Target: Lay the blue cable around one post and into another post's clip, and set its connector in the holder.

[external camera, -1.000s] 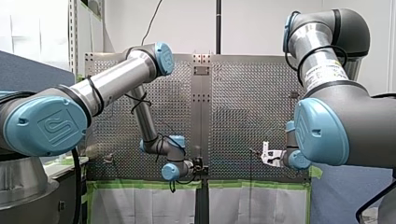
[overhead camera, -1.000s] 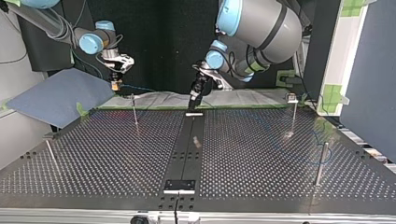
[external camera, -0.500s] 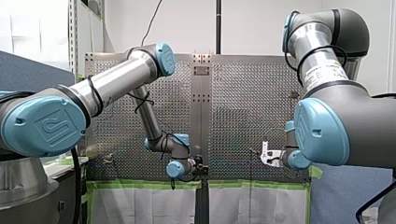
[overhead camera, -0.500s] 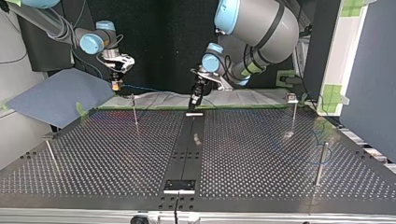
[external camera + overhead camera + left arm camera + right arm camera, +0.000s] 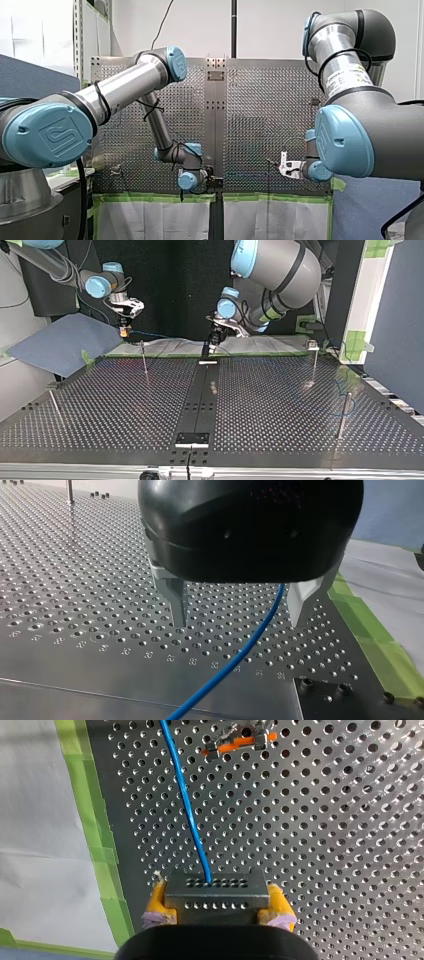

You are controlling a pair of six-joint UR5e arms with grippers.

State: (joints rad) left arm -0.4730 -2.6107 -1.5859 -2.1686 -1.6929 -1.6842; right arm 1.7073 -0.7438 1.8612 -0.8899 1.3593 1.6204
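Left gripper (image 5: 237, 624) is hovering open over the tabletop (image 5: 75, 580) with the blue cable (image 5: 235, 662) running between its fingers (image 5: 176, 600), so it should be closing squarely on the cable while my right gripper (image 5: 217, 906) is clamping the connector (image 5: 215, 890).

Top view: the ten o'clock post (image 5: 144, 360), two o'clock post (image 5: 314, 365), four o'clock post (image 5: 344, 415) and eight o'clock post (image 5: 55, 405) are ringing the open middle of the table (image 5: 125, 405). The blue cable (image 5: 235, 661) is crossing between the spread fingers (image 5: 177, 605) of my left gripper (image 5: 237, 622). An orange clip (image 5: 239, 742) is standing at twelve o'clock from the connector (image 5: 215, 892) clamped in my right gripper (image 5: 217, 906).
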